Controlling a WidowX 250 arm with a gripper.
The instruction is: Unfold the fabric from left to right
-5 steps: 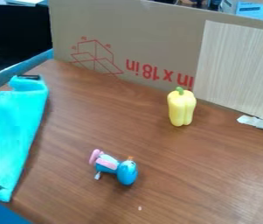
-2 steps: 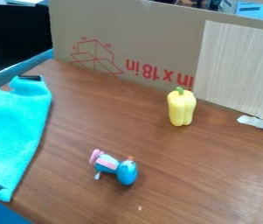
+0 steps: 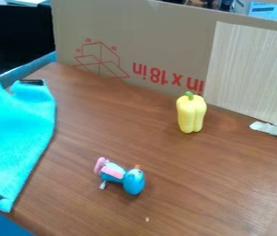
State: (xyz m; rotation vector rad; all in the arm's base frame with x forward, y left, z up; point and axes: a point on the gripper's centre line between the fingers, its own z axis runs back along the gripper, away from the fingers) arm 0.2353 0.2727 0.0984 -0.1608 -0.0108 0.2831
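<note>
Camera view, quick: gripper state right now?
Black two-finger gripper: closed or closing; can't tell whether it holds the turquoise fabric.

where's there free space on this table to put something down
Bare wood on the table runs between the turquoise fabric and the yellow pepper; another patch lies right of the blue toy, in front of the pepper. It is crowded at the left edge, under the fabric, and tighter between the pepper and the cardboard.

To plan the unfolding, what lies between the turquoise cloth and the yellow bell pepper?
Bare brown tabletop lies between the turquoise cloth and yellow bell pepper, in camera view.
</note>
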